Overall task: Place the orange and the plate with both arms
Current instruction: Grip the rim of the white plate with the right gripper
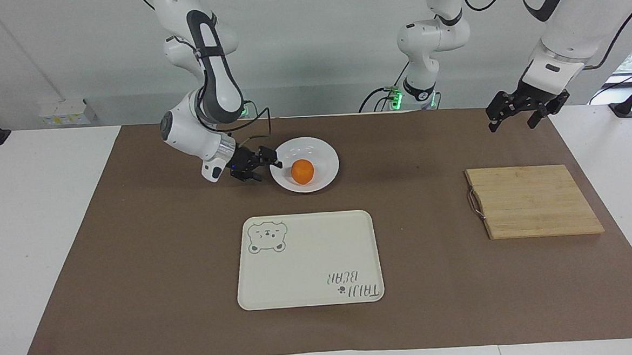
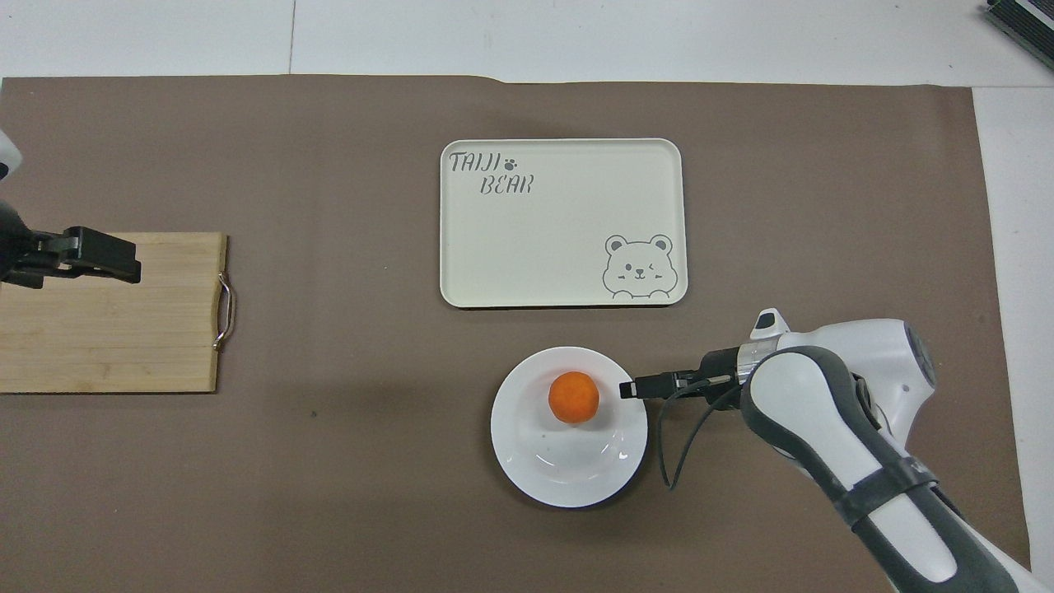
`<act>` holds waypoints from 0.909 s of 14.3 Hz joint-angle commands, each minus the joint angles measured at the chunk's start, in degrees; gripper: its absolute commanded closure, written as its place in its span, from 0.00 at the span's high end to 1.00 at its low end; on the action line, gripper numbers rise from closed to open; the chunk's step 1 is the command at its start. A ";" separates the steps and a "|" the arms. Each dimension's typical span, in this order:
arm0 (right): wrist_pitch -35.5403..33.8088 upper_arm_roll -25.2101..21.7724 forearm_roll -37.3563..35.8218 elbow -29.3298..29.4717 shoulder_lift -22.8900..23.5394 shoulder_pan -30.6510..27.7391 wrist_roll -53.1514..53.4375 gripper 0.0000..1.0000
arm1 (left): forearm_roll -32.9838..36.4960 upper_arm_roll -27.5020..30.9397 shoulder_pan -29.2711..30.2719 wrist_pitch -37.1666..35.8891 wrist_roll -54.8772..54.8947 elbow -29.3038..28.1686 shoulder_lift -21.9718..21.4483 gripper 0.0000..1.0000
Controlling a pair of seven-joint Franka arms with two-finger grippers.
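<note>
- While the orange (image 1: pixel 302 171) sits in the plate (image 1: pixel 320 150), you see the right gripper (image 1: pixel 270 161) over its rim, fingers spread, likely lining up a rim grab.
- Your left gripper (image 1: pixel 518 114) waits released above the cutting board (image 1: pixel 533 201).
- Whether the right fingertips touch the rim, you cannot tell.

Facing cam sits high across the table (image 1: pixel 37 224), looking at the robots; overhead cam looks steeply down from their end. Both share mat (image 1: pixel 153 272), tray (image 2: pixel 560 247), board (image 2: pixel 107 329); half a turn apart.
</note>
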 commanded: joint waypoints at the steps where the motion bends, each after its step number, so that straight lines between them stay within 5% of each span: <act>1: 1.48 -0.06 4.29 -2.04 -1.22 2.73 -0.83 1.00 | -0.46 -0.37 0.42 -1.89 1.00 1.01 -1.37 1.00; 7: 4.12 0.02 4.47 -4.77 -2.02 3.97 -0.83 1.00 | -0.55 -0.28 0.33 -2.34 0.56 1.11 -1.46 1.00; 10: 4.21 0.02 4.47 -5.13 -1.76 3.97 -0.83 0.63 | -0.46 -0.28 0.51 -2.34 0.56 1.11 -1.46 1.00; 13: 4.03 -0.06 4.64 -5.21 -1.67 3.88 1.18 0.03 | -0.46 -0.28 0.42 -2.34 0.56 1.11 -1.55 1.00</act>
